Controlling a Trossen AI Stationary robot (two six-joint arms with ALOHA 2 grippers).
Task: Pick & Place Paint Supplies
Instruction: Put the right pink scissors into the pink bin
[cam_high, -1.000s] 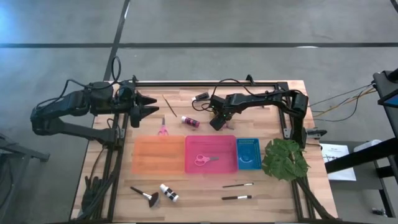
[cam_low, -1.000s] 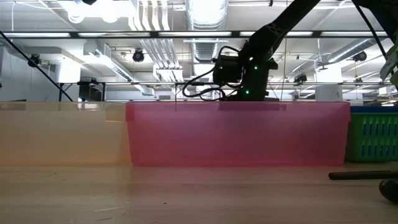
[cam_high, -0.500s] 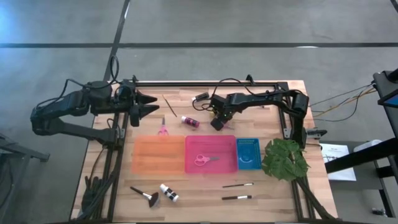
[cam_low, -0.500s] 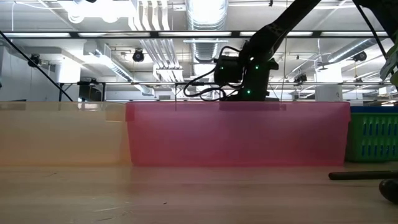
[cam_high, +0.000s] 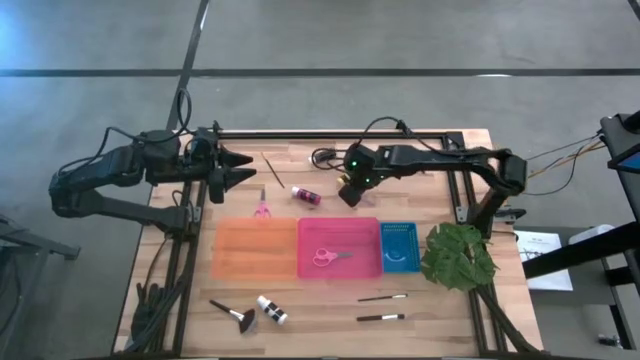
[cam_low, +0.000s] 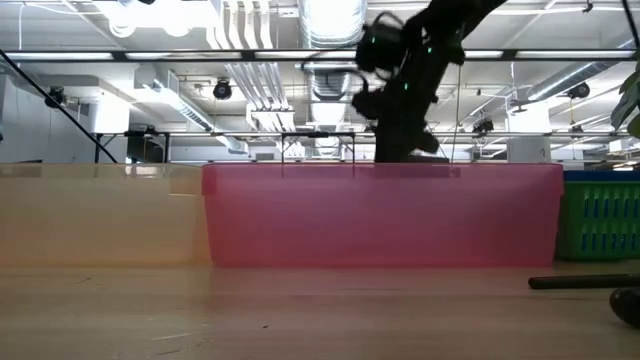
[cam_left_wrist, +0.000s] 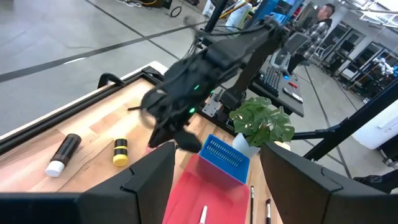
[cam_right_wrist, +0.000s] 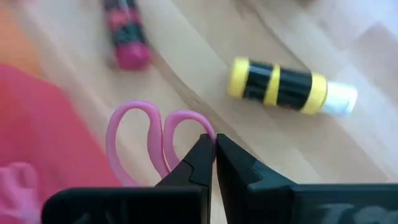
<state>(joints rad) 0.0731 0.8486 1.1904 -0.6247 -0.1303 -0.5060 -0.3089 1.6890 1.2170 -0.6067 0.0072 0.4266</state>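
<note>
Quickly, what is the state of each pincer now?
Left pincer: open, holding nothing.
Right pincer: closed on the pink scissors.

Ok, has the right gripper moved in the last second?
Yes. In the low view the right gripper has lifted: its wrist now stands well above the pink tray's rim, where before it sat just over it.

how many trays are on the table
3, side by side in a row: orange tray on the left, pink tray in the middle, blue tray on the right.
</note>
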